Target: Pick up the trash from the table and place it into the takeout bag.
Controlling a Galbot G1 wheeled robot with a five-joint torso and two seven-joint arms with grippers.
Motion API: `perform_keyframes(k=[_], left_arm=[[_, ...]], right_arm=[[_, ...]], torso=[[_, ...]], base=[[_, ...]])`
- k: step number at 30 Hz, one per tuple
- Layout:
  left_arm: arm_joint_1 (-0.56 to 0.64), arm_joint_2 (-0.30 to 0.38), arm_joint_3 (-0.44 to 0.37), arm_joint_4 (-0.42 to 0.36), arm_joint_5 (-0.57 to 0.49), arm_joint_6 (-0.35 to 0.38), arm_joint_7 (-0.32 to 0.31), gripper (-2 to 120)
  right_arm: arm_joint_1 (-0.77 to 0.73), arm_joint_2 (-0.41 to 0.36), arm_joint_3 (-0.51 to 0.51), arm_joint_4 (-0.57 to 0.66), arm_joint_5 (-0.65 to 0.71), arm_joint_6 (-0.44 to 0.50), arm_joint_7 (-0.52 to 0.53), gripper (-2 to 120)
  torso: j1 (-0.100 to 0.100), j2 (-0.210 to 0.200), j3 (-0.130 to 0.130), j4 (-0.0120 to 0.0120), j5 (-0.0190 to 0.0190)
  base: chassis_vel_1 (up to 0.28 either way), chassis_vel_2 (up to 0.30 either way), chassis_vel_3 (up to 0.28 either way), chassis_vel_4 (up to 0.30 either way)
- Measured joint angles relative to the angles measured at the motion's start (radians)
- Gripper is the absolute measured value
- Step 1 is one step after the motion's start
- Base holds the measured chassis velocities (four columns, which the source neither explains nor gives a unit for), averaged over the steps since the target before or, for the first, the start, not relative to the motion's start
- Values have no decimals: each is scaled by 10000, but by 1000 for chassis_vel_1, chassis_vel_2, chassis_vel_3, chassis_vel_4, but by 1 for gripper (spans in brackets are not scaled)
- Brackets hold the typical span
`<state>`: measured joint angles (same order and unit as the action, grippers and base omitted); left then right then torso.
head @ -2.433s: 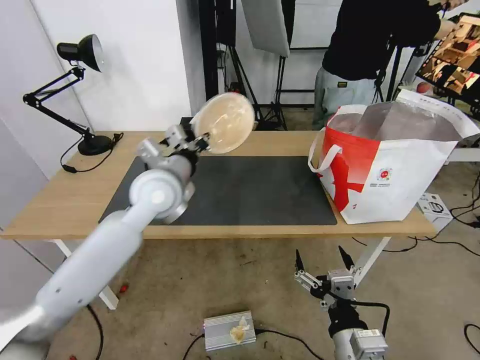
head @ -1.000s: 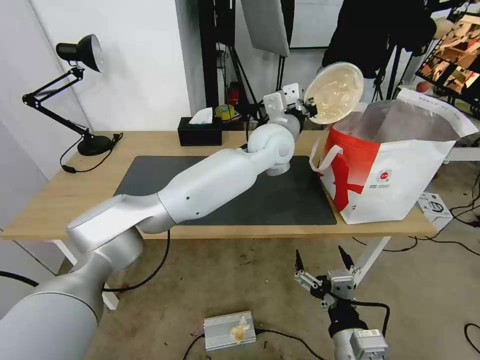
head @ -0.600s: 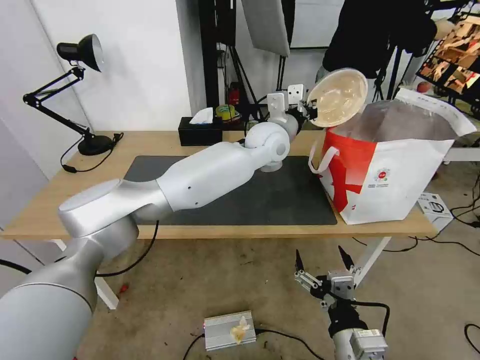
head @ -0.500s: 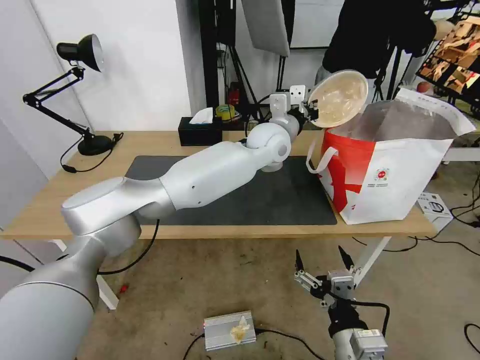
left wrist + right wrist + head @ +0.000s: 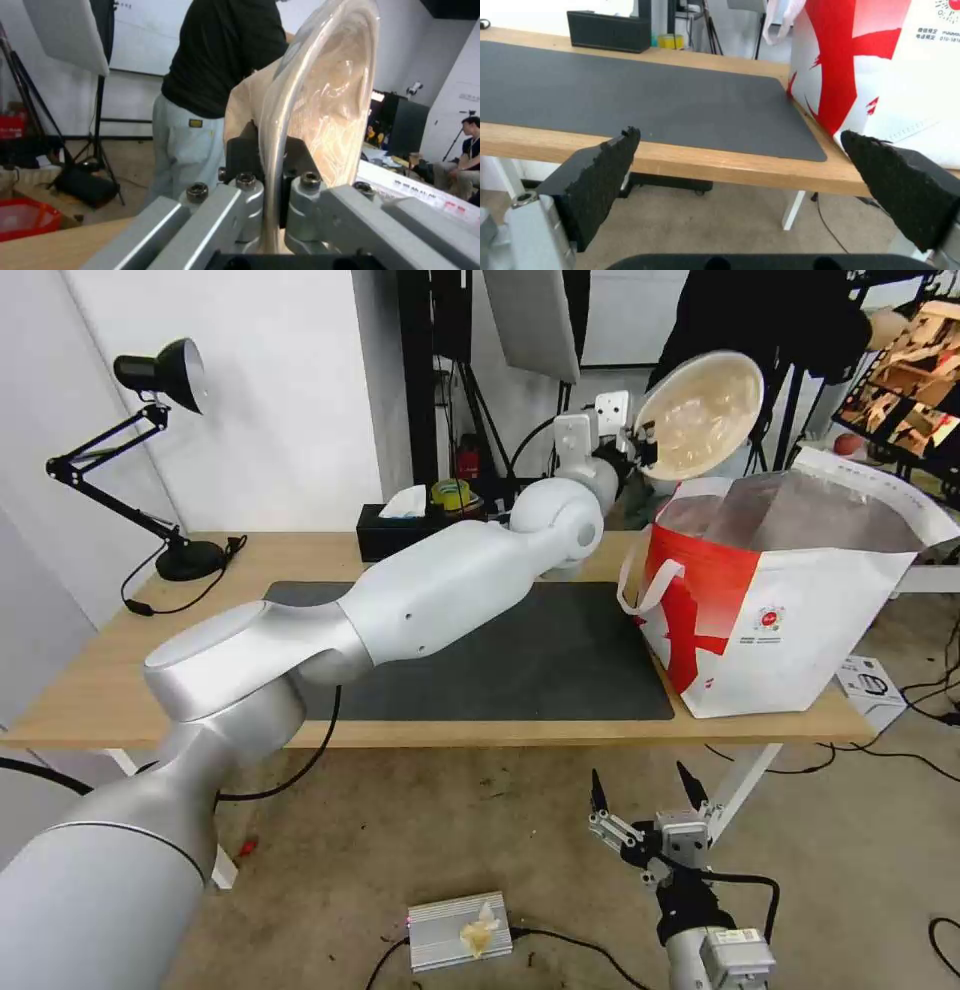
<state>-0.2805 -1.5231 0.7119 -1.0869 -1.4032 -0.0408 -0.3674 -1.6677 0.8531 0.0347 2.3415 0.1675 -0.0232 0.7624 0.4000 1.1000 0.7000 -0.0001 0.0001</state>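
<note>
Carrying the beige bowl (image 5: 703, 413) w/ the left gripper (image 5: 645, 442), jaws clamped on its rim, bowl tipped on edge, above the near lip of the takeout bag (image 5: 790, 600). Step: drop-off. Next, I'd judge: shift further over the foil opening, then release. Right gripper (image 5: 645, 790) parked above surface (image 5: 140, 670) level, jaws wide apart, holding nothing.
</note>
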Motion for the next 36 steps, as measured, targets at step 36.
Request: perform_keyframes(k=[36], left_arm=[[895,545,1581,-424,1622,-504,1421,5]], right_arm=[[0,0,0,0,0,0,0,100]], torso=[[0,0,0,2,-1]], base=[[0,0,0,0]])
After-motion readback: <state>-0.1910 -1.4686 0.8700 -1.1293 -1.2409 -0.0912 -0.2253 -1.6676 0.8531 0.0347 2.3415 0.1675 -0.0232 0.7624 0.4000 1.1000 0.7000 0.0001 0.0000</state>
